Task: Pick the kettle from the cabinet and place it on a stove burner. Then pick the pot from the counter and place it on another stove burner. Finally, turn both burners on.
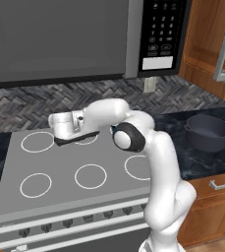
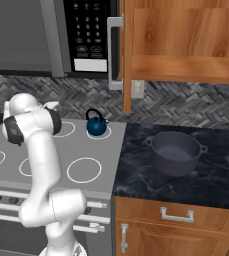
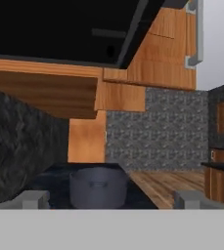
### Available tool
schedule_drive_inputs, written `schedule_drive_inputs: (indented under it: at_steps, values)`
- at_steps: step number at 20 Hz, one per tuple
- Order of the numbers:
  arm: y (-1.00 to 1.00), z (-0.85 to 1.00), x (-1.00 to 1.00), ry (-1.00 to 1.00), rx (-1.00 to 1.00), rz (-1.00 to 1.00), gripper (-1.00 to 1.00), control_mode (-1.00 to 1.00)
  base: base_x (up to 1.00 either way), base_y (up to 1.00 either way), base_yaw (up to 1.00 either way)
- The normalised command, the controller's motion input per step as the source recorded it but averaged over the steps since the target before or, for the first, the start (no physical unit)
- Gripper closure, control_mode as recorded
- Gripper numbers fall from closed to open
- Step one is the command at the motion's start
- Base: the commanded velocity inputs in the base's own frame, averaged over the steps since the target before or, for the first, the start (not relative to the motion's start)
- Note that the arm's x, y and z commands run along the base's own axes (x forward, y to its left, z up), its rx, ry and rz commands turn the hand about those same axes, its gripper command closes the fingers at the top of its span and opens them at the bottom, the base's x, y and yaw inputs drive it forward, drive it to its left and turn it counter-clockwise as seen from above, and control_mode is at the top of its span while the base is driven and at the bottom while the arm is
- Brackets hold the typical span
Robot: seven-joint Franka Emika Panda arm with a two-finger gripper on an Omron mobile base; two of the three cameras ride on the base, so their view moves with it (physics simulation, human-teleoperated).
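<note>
While end effector gapes empty, kettle on cooktop, pot on counter.

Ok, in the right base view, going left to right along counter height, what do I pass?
Robot arm → kettle on a back stove burner → open cabinet door edge above → pot on the counter.
</note>
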Motion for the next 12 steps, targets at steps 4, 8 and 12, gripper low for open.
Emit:
schedule_drive_inputs:
  at_steps: [4, 8, 12]
  values:
    - [-0.05, 0.28, -1.0, -0.12, 0.02, 0.0, -1.0, -1.0, 0.0, 0.0, 0.0]
    - [-0.05, 0.4, -0.94, -0.14, 0.0, 0.0, -1.0, -1.0, 0.0, 0.0, 0.0]
    - [-0.05, 0.37, -0.82, -0.2, 0.0, 0.02, -1.0, -1.0, 0.0, 0.0, 0.0]
